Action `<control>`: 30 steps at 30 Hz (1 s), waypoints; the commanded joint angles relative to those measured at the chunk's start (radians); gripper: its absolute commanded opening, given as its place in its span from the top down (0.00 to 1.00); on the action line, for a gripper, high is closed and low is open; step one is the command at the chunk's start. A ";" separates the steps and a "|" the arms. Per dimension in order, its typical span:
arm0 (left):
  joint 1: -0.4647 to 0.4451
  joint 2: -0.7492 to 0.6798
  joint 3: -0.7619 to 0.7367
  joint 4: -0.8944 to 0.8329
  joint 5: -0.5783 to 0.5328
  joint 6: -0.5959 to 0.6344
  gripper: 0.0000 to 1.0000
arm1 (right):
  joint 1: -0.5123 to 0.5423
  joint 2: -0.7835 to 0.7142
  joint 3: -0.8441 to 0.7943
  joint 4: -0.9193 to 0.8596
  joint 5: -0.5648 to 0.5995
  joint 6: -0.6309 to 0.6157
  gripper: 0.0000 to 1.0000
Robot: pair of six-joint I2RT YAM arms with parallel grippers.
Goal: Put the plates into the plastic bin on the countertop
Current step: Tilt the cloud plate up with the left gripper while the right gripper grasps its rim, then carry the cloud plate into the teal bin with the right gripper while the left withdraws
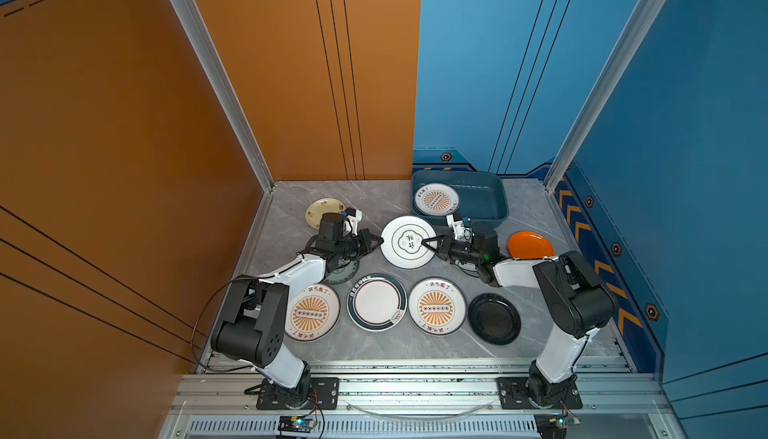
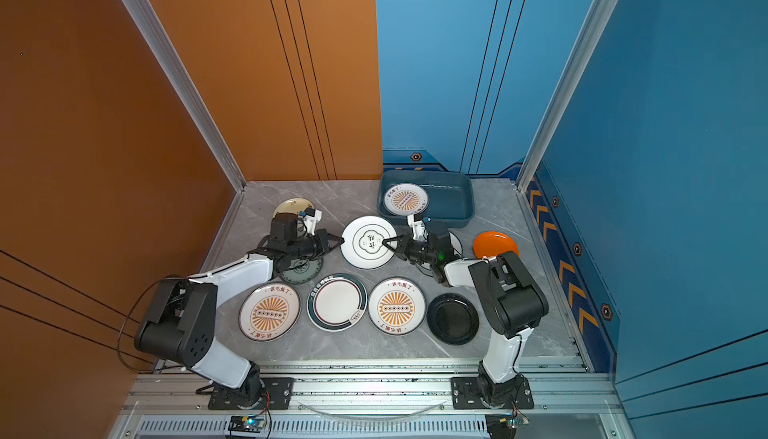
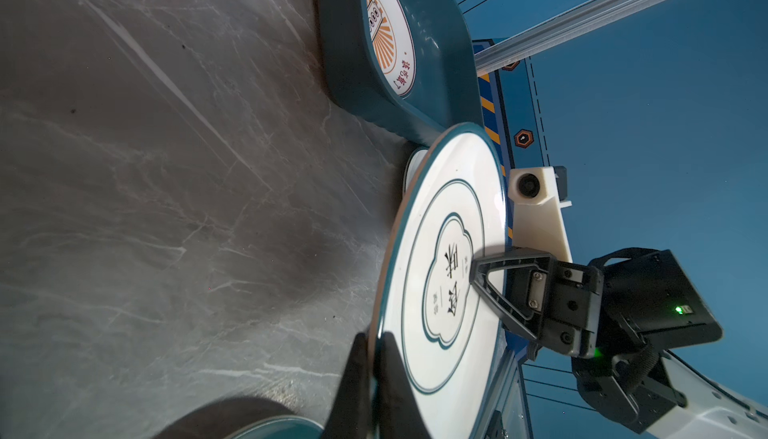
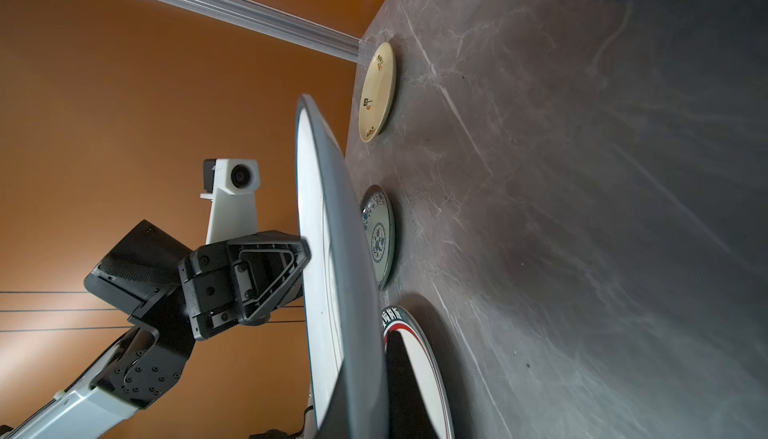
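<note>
Plainly, sunburst plate (image 1: 436, 307) reads 该吃饭了; emblem plate (image 1: 405, 258) gripped.

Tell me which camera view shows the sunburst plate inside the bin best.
A top view: both top views show the sunburst plate whole, flat in the plastic bin. The left wrist view shows only part, obliquely. The right wrist view misses it.

Top views overhead — close wrist views share plate (image 3: 419, 258).
</note>
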 commanded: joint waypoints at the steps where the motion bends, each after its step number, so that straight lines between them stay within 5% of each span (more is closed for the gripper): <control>1: -0.005 -0.025 0.009 0.010 0.033 -0.021 0.85 | -0.008 -0.019 0.037 0.016 -0.023 -0.044 1.00; 11: -0.017 -0.075 0.005 -0.044 -0.020 0.027 0.37 | -0.140 -0.137 0.312 -0.596 0.085 -0.333 1.00; 16: -0.036 -0.152 -0.021 -0.084 -0.107 0.074 0.02 | -0.225 -0.086 0.425 -0.623 0.079 -0.295 1.00; 30: -0.066 -0.180 -0.106 -0.015 -0.126 0.041 0.02 | -0.286 0.265 0.867 -0.804 0.165 -0.279 1.00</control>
